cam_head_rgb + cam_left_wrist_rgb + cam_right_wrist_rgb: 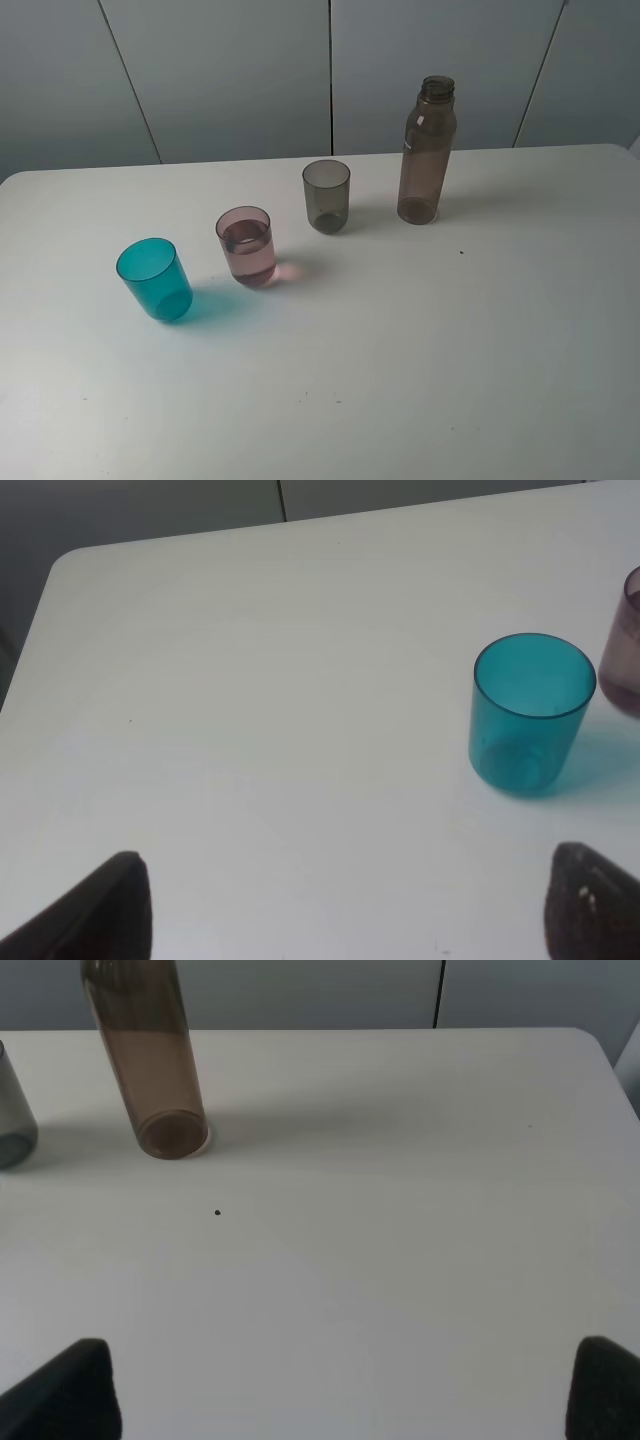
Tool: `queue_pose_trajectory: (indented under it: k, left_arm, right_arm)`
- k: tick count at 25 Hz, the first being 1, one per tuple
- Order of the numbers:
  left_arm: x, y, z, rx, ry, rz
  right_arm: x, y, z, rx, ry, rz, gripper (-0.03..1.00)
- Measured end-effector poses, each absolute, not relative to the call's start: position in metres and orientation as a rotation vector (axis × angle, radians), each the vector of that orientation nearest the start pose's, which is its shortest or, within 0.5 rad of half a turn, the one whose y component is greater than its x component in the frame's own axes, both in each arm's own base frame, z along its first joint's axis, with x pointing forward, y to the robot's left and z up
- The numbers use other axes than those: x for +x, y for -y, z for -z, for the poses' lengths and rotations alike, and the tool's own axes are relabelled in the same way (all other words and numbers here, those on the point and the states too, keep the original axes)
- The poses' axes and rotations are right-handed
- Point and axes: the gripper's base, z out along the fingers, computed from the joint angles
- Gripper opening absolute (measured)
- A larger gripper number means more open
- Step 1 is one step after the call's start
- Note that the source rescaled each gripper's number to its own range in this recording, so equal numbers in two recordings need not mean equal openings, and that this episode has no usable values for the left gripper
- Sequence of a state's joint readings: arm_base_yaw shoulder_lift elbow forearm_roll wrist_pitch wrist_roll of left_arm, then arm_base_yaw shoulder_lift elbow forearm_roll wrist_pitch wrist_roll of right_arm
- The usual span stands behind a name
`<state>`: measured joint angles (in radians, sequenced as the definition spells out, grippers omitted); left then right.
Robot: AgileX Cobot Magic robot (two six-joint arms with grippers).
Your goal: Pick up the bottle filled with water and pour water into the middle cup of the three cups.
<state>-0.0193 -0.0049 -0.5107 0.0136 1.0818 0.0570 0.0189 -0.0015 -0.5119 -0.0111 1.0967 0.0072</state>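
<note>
We see the bottle (pixel 150 1055) standing upright, ahead of our right gripper (pixel 340 1390); its jaws gape wide, holding nothing; it is the nearer arm.

- Bright, even, soft light on the white table (pixel 420 350); no harsh glare.
- Cups (pixel 245 246) and bottle (pixel 426 150) cast faint, tinted shadows toward the right in the high view.
- Wrist views are sharp on the table; fingertips (pixel 70 1390) are dark and blurred.

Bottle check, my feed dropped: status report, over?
Both grippers open, empty, clear of everything. Bottle upright on table, uncapped, untouched. Pink cup, middle of three, already holds water. Nothing blocking.
</note>
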Motion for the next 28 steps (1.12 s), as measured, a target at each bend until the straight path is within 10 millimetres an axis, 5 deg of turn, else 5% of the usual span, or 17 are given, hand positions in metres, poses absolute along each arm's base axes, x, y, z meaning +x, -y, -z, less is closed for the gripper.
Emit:
queue_pose_trajectory:
  k: [28]
  left_arm:
    - [-0.0078,-0.0012,-0.2785,0.077,-2.048,-0.04]
  right_arm:
    - [-0.008,0.001,-0.2776,-0.007,-2.067,-0.005,0.91]
